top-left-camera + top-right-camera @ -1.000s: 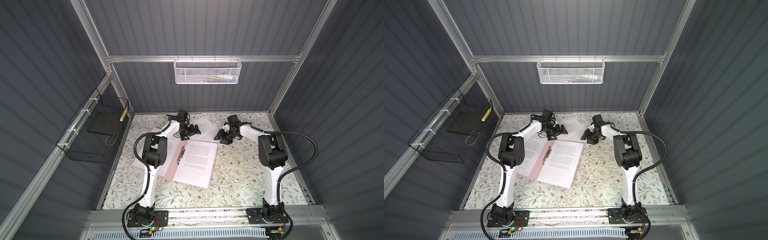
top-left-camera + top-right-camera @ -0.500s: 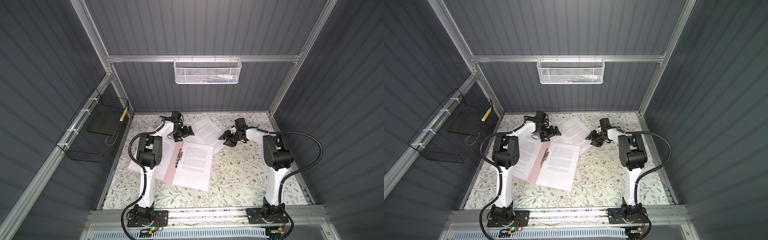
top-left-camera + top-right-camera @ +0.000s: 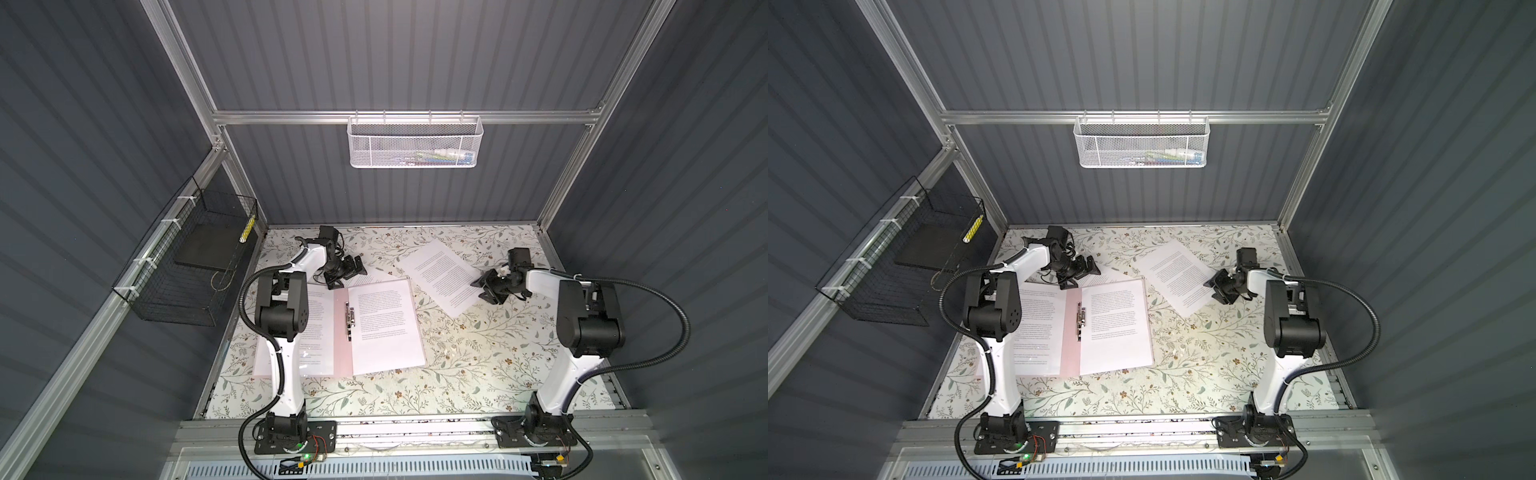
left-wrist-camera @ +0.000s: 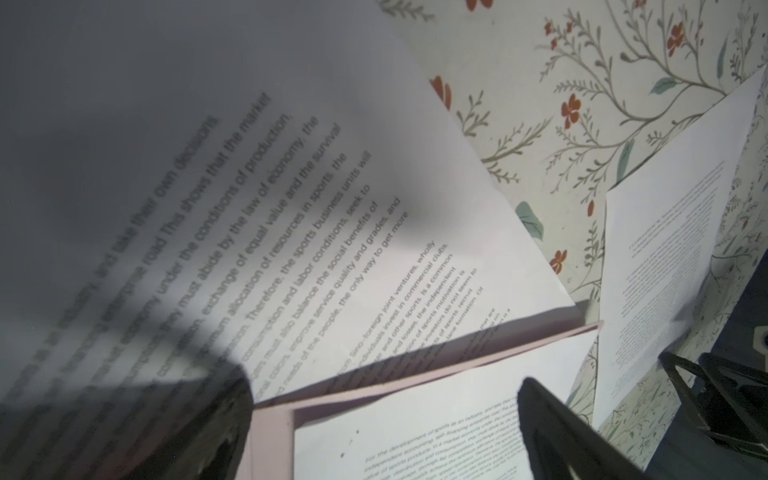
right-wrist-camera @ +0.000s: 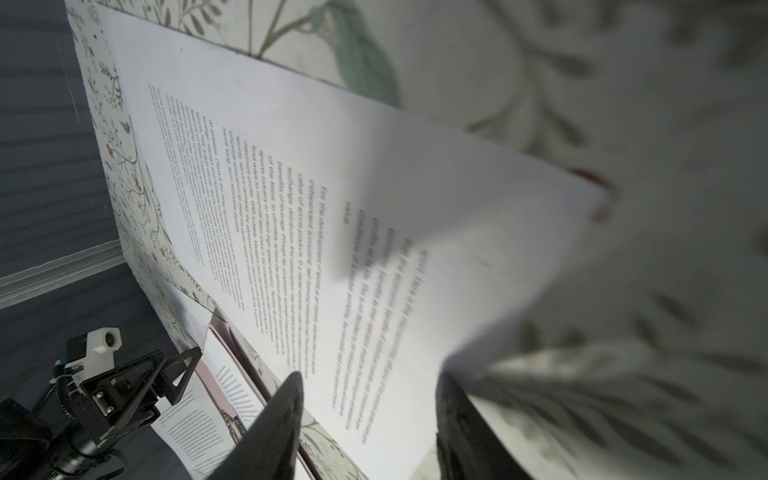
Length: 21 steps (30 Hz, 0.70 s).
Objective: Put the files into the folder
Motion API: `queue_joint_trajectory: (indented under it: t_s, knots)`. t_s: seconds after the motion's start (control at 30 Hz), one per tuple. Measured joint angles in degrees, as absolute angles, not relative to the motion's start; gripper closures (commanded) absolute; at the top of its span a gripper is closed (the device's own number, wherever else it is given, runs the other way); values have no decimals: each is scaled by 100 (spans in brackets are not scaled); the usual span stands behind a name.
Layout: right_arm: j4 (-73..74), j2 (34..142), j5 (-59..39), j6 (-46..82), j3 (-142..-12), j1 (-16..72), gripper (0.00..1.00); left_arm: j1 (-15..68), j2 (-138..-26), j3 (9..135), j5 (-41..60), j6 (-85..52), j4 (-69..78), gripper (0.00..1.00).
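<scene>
The pale pink folder [image 3: 341, 332] lies open and flat on the floral counter [image 3: 478, 353], left of the middle, with its metal clip [image 3: 350, 320] along the spine; in both top views a printed sheet [image 3: 386, 328] covers its right half and another sheet [image 3: 322, 332] covers its left half, partly hidden by the left arm; of the files, one loose sheet [image 3: 440, 274] lies askew on the counter toward the back, right of the folder and apart from it; in the left wrist view a further sheet [image 4: 291, 166] lies by the folder's [image 4: 270, 432] far edge and overlaps it, its text sharp enough to read in part; the left claw [image 3: 349, 276] hangs low just behind the folder's far edge, released, its fingers spread wide with nothing between them; the right claw [image 3: 484, 291] sits at the right-hand edge of the loose sheet, its fingers [image 5: 274, 428] standing partly apart and astride that sheet's [image 5: 291, 187] edge, too wide a gap to be pinching paper; that sheet's near corner is blurred in the right wrist view, so I cannot tell whether it lifts off the counter; a black wire basket [image 3: 187, 282] holding a flat black slab [image 3: 208, 249] hangs on the left wall, and a white mesh basket [image 3: 413, 141] hangs on the back rail.
</scene>
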<state>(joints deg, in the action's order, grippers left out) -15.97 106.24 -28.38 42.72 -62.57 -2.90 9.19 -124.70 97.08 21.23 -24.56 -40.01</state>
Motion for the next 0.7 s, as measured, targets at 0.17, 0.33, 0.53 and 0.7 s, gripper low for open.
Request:
queue_joint_trajectory:
  t_s: [0.17,0.33,0.53,0.7]
  knots:
    - [-2331,10119,-2274,3625,-6816,239,34,989,-12425,9876,2421,-2458,-4003,0]
    - [-2425,10604,-2270,3387,-7743,1240,25,1197,-12001,9950,2506,-2458,-3983,0]
    - [-2598,11872,-2268,3459,-8761,1610,1,1470,-11185,9944,2561,-2460,-3972,0]
    - [-2766,12599,-2300,3601,-9671,1673,1,1610,-10676,9690,2652,-2462,-3892,0]
